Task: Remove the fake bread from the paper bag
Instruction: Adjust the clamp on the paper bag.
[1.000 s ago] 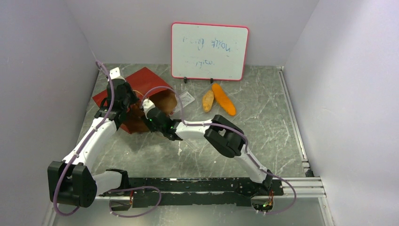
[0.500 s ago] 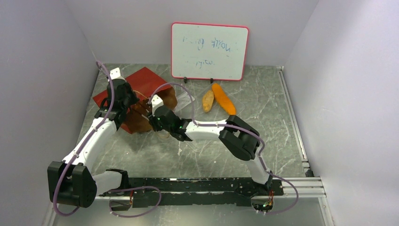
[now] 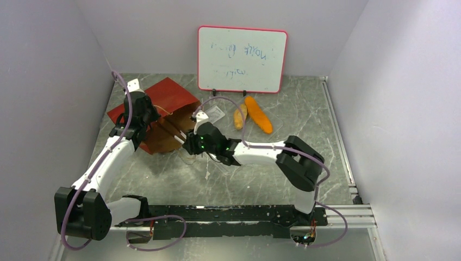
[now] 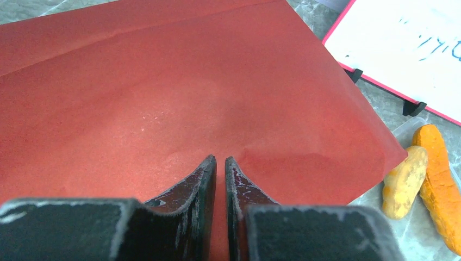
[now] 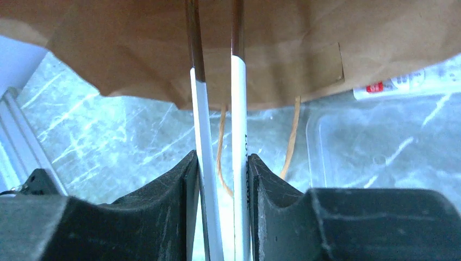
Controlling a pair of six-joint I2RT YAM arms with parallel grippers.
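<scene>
While my left gripper (image 4: 220, 160) is squeezed shut right on the red side of the big red paper gift bag (image 3: 169, 93), which lies flat at about ten o'clock on the grey stone-look table (image 3: 304, 141), my right gripper (image 5: 222, 157) is busy at the bag's open mouth. I cannot tell if my left fingers have a bit of paper pinched between them or only press on it. My right gripper is clamped on a pair of thin white sticks with dark brown ends (image 5: 239, 109), like tongs. Their ends poke in under the brown paper flap at the mouth, which points toward four o'clock. I cannot see anything caught between the ends. The thin string handles (image 5: 293, 136) hang down just past them. Two pieces of fake bread are out of the bag: a long orange baguette (image 3: 259, 114) and a small yellow-tan oval roll (image 3: 240, 116). They lie side by side at about twelve o'clock, in front of the white board with the pink edge (image 3: 242, 58), and seem to rest on a clear plastic tray (image 5: 380, 141). I see no other bread, so I think the rest hides inside the bag. I think this is the drawing-back step. Next I should draw the sticks further back out without dragging the bag along.
</scene>
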